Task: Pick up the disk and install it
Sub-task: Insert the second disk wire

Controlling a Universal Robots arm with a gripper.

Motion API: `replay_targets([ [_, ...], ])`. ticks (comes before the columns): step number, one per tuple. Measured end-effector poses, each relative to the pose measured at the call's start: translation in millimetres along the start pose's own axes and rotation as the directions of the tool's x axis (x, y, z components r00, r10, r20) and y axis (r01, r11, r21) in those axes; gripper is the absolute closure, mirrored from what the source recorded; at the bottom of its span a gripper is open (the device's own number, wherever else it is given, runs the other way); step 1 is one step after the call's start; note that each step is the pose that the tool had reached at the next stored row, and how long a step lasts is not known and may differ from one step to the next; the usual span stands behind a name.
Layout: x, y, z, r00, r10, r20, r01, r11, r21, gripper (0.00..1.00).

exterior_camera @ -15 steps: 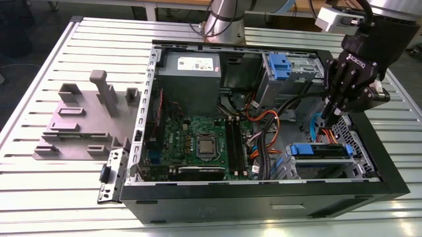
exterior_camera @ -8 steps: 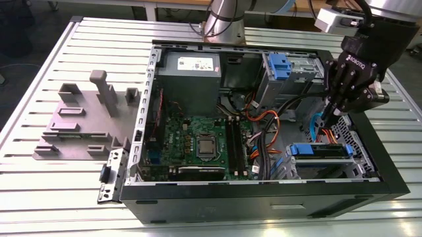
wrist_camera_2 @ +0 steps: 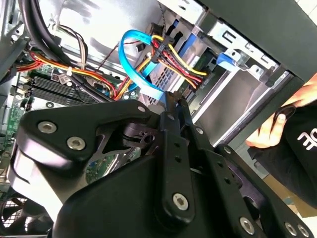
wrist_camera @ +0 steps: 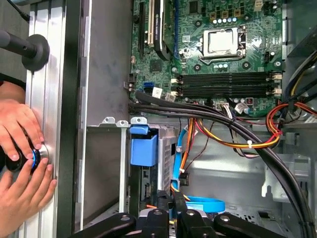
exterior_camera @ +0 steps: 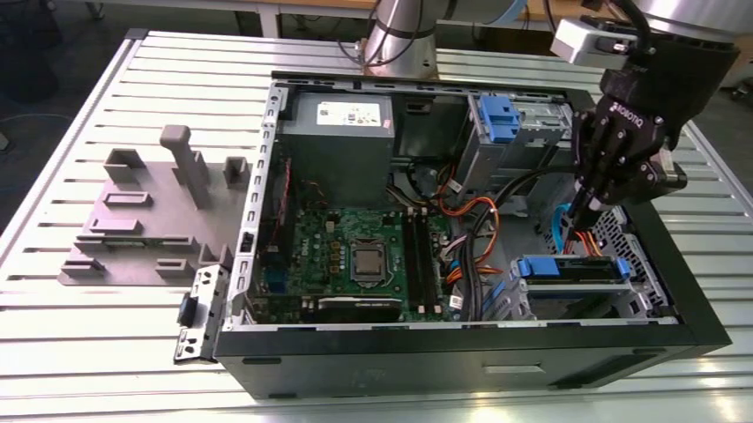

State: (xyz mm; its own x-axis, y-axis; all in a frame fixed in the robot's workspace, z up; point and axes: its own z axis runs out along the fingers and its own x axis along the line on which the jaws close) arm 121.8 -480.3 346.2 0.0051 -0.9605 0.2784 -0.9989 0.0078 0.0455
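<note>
Disk [exterior_camera: 572,269] seated in bay, lower right of exterior view: rigid, dense, slick; grip blue rails. Gripper [exterior_camera: 585,211] just above, fingers pinching a cable.

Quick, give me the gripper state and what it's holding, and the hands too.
Gripper: shut, fingers nearly together, pinching a cable, down inside the case by the cables.
Person's hands: resting on the table rail outside the case, around a blue-ringed button.

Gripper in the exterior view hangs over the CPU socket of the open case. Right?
No. The exterior view shows the gripper over the open case, but above its blue-tabbed drive bay at that view's right. The CPU socket lies apart from it.
</note>
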Motion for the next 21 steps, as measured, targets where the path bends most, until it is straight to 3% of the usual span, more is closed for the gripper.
replay_targets([
  [3,4.0,0.1,2.2,0.9999,0.000,0.0107,-0.001,1.0000,0.0055,0.84],
  [10,13.0,0.3,7.0,0.9981,0.001,0.0624,-0.002,0.9999,0.0151,0.84],
  [13,17.4,0.6,9.1,0.9969,0.001,0.0785,-0.002,0.9998,0.0189,0.84],
  [21,27.3,6.5,13.4,0.9956,0.003,0.0940,-0.006,0.9994,0.0333,0.84],
])
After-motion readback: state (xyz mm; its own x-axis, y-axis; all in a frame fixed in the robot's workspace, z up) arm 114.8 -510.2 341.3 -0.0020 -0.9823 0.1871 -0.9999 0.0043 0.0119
